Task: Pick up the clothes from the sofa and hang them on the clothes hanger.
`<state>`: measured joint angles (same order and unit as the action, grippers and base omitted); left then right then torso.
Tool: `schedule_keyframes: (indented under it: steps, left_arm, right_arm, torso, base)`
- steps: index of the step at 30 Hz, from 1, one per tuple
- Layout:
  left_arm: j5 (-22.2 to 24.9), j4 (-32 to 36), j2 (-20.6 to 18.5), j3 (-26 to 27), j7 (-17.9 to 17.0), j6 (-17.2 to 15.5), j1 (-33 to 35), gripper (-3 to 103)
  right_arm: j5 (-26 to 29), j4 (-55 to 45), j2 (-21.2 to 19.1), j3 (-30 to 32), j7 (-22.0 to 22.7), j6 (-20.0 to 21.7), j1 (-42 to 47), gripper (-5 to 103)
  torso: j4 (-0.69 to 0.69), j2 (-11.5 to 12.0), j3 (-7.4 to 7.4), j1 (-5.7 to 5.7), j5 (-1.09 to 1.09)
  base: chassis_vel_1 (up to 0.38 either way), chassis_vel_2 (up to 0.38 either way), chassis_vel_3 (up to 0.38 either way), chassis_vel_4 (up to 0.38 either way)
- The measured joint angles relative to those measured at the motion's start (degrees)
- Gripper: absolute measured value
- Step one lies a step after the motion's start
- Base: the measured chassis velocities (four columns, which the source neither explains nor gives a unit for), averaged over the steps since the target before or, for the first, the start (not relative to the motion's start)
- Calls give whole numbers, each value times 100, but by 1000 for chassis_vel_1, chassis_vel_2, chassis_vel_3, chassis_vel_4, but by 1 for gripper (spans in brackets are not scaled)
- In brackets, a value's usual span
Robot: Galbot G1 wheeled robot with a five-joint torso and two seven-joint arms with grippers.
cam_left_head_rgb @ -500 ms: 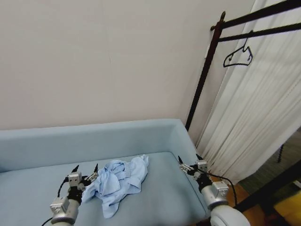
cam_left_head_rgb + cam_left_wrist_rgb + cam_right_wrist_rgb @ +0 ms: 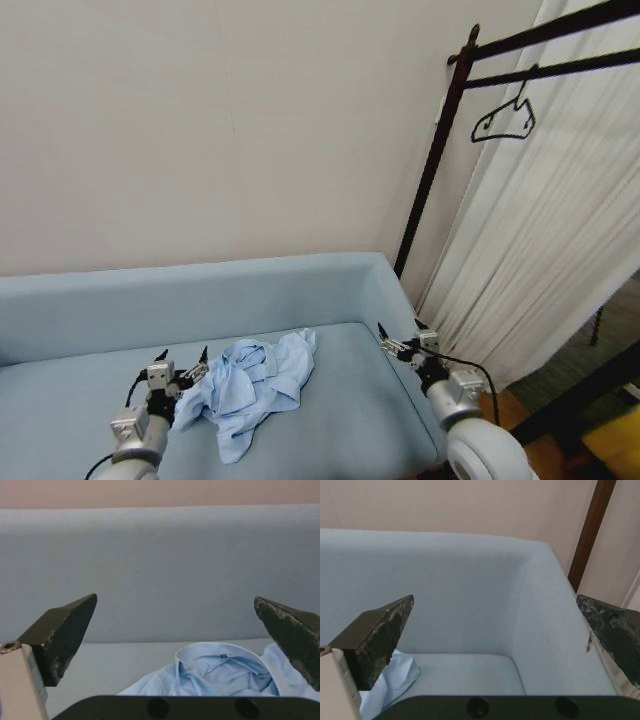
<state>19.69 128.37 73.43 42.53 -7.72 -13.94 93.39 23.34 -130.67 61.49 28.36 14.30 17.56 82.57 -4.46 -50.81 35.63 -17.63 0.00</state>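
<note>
Pale blue upholstered sofa (image 2: 200, 290) stands against a plain wall, with a dark wooden clothes rack (image 2: 435, 160) at its right end. A black wire hanger (image 2: 505, 120) hangs bare from the rack's lower rail, high above the seat and in front of a white curtain (image 2: 560, 250). The crumpled light-blue collared shirt (image 2: 252, 385) lies in a heap on the seat cushion, roughly mid-seat. Its long axis runs on a diagonal, from a tail near the front edge up to a lobe nearer the backrest on the right. The left tool (image 2: 182, 362) sits low over the seat at the heap's left edge, fingers spread wide and holding nothing. The inner finger is just beside the cloth; contact cannot be confirmed. In the left wrist view the shirt's collar sits low and ahead, between the two spread fingers and toward the inner one. The right tool (image 2: 399, 335) hovers over the seat's right end near the armrest, equally wide open and empty, well apart from the shirt. Only a corner of blue cloth shows at the edge of its wrist view. Judgement: the left arm is clearly the nearer. The shirt lies forward, below and to the right of that tool, so a grasp calls for a short reach down and inward onto the collar. Nothing is lifted yet, and the hanging step is not begun.
</note>
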Motion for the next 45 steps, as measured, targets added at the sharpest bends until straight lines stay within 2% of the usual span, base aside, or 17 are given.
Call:
schedule_keyframes:
  steps: [45]
  left_arm:
    - [339,-447,-241,-80,-187,-318,-510,100]
  right_arm:
    - [254,289,-175,-263,-18,-130,-241,100]
  torso:
    - [0,0,0,0,0]
  base:
    - [0,0,0,0]
